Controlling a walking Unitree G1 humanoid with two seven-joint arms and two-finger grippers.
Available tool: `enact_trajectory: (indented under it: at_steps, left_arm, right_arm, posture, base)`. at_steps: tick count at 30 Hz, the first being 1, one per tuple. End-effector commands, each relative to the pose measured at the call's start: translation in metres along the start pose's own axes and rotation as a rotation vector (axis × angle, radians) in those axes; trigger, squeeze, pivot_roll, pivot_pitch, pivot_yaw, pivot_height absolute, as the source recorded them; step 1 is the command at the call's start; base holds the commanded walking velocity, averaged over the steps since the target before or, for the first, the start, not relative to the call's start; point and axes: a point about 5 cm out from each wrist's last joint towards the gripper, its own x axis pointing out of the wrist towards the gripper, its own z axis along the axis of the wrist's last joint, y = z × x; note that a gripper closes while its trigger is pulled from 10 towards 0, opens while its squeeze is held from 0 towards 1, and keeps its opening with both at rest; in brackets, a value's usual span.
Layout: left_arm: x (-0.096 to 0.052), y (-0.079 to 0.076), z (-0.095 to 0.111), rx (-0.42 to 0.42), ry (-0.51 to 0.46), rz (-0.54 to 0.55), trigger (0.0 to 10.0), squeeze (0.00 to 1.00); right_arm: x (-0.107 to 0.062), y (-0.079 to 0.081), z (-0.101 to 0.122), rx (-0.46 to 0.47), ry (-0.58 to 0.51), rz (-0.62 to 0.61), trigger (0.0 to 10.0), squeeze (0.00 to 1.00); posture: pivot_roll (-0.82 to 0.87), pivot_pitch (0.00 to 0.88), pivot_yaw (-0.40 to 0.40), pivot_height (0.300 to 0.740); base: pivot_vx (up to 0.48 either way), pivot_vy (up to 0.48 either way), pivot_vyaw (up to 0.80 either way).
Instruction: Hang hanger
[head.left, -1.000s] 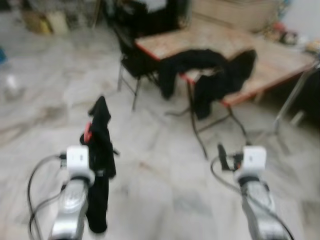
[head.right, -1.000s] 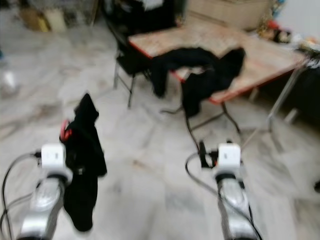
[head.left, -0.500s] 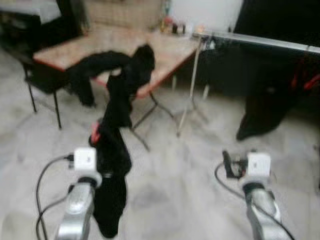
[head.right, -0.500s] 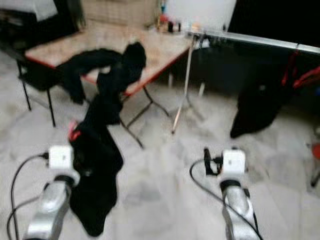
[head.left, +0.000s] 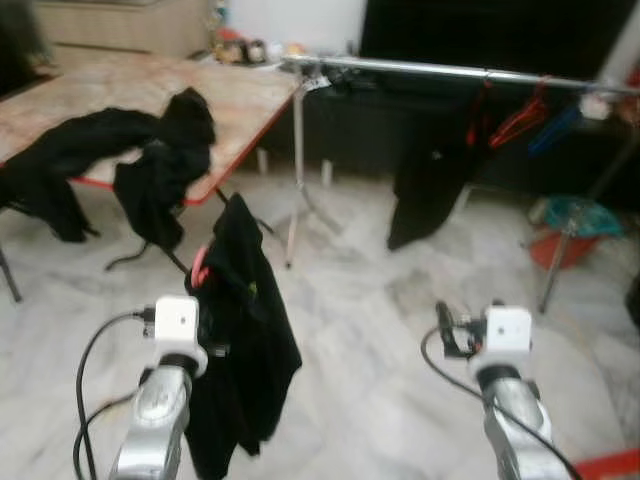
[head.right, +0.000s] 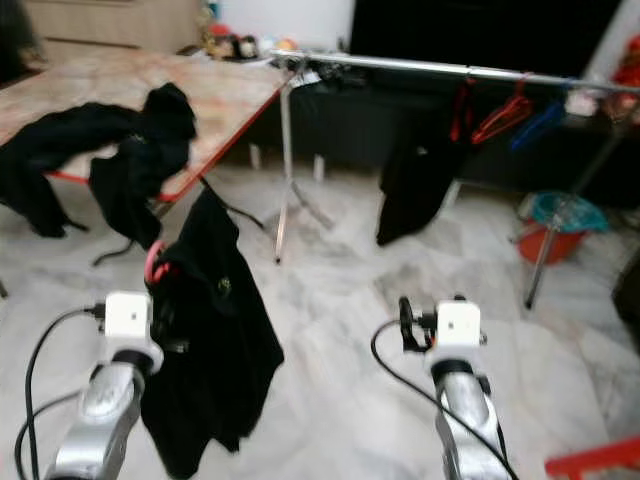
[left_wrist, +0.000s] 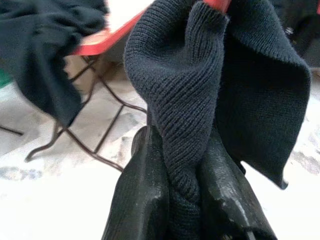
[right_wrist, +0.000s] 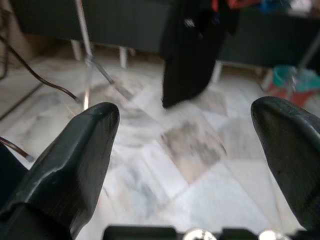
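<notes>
Marble floor, pale grey with veining, underfoot throughout. Wooden folding table at the robot's left, red-edged, on thin metal legs; black clothes heaped on it and spilling over the near edge. Silver garment rail runs across the back, ahead and to the right, against a dark background; a black garment hangs from it, with red hangers and something blue further along. Orange and teal object on the floor below the rail's right end, too blurred to identify. Left gripper raised at lower left, fingers clenched on dark knit fabric: a black sweater draped over a pink-red hanger, held upright in front of the left arm, well apart from the rail. Right gripper raised at lower right, fingers spread wide, holding nothing, pointing toward the floor below the hung garment.
</notes>
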Motion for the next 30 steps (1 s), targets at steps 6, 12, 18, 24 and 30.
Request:
enact_trajectory:
  at_steps: [6, 12, 18, 24, 30]
  left_arm:
    - [0.003, -0.006, 0.009, -0.007, -0.044, -0.028, 10.0, 0.00]
    - [0.002, -0.005, 0.008, -0.010, -0.046, -0.029, 10.0, 0.00]
    - [0.002, -0.002, 0.013, -0.022, -0.072, -0.020, 10.0, 0.00]
    - [0.006, -0.003, 0.018, -0.027, -0.079, -0.025, 10.0, 0.00]
    - [0.007, -0.002, 0.016, -0.008, -0.057, -0.010, 10.0, 0.00]
  right_arm:
    - [-0.002, -0.015, -0.010, -0.021, 0.041, -0.062, 10.0, 0.00]
    - [-0.014, -0.038, -0.060, -0.091, 0.318, -0.207, 10.0, 0.00]
    - [-0.052, -0.039, -0.114, -0.124, 0.648, -0.236, 10.0, 0.00]
    - [-0.082, -0.030, -0.142, -0.117, 0.842, -0.198, 10.0, 0.00]
    - [-0.104, -0.024, -0.158, -0.102, 0.959, -0.181, 10.0, 0.00]
  posture:
    - [0.09, 0.000, 0.000, 0.732]
    - [0.09, 0.000, 0.002, 0.732]
    - [0.10, 0.000, 0.009, 0.732]
    - [0.11, 0.000, 0.019, 0.732]
    - [0.11, 0.000, 0.009, 0.732]
  base:
    - [0.000, 0.000, -0.79]
    - [0.000, 0.000, -0.13]
    - [0.000, 0.000, 0.00]
    - [0.000, 0.000, 0.00]
    - [0.000, 0.000, 0.00]
